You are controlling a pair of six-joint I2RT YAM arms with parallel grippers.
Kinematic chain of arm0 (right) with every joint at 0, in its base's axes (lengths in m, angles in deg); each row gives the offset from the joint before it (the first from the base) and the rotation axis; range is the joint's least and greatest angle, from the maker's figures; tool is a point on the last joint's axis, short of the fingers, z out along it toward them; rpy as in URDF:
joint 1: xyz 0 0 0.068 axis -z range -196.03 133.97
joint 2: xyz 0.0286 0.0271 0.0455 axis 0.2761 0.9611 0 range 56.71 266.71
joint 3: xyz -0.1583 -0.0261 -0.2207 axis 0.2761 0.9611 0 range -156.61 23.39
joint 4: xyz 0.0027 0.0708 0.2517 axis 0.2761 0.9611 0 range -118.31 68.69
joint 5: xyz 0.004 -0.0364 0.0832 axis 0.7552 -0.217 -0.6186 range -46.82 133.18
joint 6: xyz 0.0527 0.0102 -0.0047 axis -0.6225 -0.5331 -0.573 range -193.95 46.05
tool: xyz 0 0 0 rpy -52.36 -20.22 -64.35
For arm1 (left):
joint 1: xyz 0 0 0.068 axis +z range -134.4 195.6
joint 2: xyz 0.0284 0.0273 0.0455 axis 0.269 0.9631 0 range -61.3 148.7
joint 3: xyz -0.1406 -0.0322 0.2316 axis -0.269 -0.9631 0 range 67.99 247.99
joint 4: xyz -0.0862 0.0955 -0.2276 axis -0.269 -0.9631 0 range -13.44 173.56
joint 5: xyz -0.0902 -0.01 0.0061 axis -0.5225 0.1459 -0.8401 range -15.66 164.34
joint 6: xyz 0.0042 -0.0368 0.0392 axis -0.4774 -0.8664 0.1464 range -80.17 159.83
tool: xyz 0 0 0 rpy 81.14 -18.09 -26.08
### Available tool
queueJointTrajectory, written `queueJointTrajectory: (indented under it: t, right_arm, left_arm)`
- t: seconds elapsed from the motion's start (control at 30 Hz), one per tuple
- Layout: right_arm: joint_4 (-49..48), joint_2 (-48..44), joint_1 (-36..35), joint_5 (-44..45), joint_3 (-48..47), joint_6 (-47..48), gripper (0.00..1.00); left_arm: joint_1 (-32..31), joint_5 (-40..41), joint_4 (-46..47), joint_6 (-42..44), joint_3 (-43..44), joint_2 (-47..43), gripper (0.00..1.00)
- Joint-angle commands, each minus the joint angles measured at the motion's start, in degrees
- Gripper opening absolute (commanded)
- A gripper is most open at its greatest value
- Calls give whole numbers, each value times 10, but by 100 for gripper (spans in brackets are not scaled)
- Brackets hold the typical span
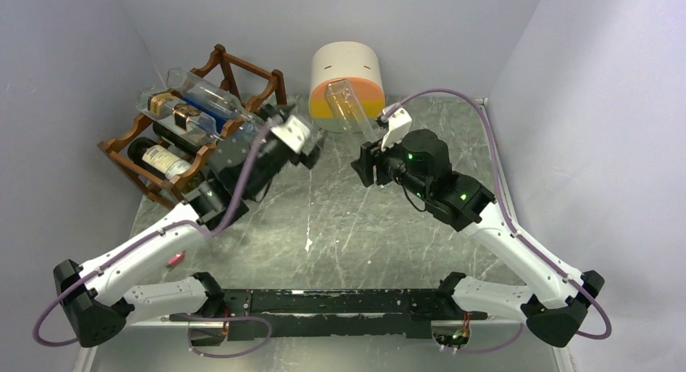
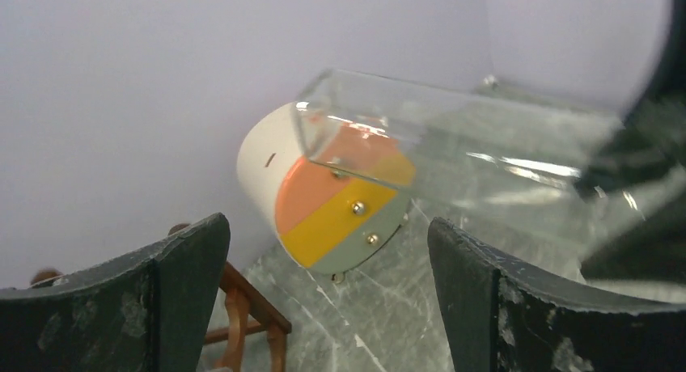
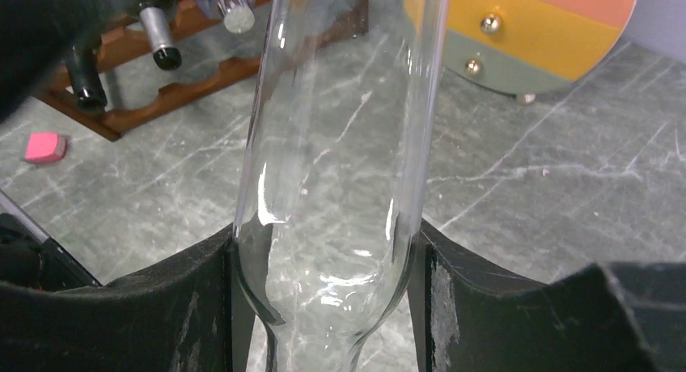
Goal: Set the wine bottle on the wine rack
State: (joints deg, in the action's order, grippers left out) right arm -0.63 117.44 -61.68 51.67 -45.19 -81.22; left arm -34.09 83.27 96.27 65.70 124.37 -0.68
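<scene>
The right gripper is clamped on the clear wine bottle, right at the shoulder where the body narrows toward the neck. It holds the bottle up off the table, base tipped toward the cream-and-orange drawer box, well apart from the wine rack. The left gripper has its jaws spread with nothing between them, and sits just beside the rack.

Handling-wise, the bottle looks empty, so I'd guess it's light, but it's hard, slick and probably breakable. The shoulder grip seems sensible since the taper stops it sliding, though the long body could swing. A second hold on the body might help.

As for writing, the clear bottle has no label I can see. A dark bottle on the rack has a pale label, but it's too small to read.
</scene>
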Motion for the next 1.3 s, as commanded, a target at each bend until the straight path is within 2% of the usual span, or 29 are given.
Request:
queueJointTrajectory:
  t: [0.0,0.13,0.23,0.3,0.53,0.87,1.07,1.27]
  right_arm:
    - [-97,-12,-1,-1,-3,8,0]
    - [-118,11,0,-22,-15,16,0]
    - [-144,39,-1,-47,-29,20,0]
    - [-163,61,-1,-66,-45,22,0]
    - [-219,148,-3,-142,-108,4,0]
    - [-301,266,-51,-201,-192,0,0]
    - [-321,337,-68,-209,-262,-6,0]
    - [-309,409,-68,-235,-339,-8,0]
  left_arm:
    - [77,40,-97,-242,95,16,95]
    - [194,-94,-160,-391,139,10,96]
    - [256,-147,-184,-459,155,-7,95]
    - [286,-155,-202,-493,167,-24,96]
    - [374,-128,-298,-531,196,-71,95]
    - [488,-185,-426,-570,243,-77,96]
    - [563,-270,-433,-607,248,-68,96]
    - [640,-427,-360,-674,199,-57,95]
